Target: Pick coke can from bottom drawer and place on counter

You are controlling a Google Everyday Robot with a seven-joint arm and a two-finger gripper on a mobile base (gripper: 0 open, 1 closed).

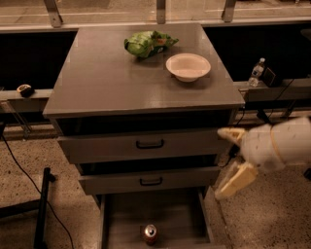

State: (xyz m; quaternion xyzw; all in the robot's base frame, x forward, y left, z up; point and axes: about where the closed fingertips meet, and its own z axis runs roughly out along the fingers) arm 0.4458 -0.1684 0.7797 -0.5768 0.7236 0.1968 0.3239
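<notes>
Right of the drawer fronts (146, 146), gripper (230, 158)

Dim, warm light. Underfoot, speckled stone floor (272, 223). Mid-room, grey drawer cabinet (107, 146), two fronts with black handles. Behind it dark recess, low ledge (279, 90) running left to right, metal posts (52, 12) along top edge. At left, black cable (17, 163) trails over floor. Right of cabinet, gripper (232, 156) hangs at drawer height, fingers spread apart.
</notes>
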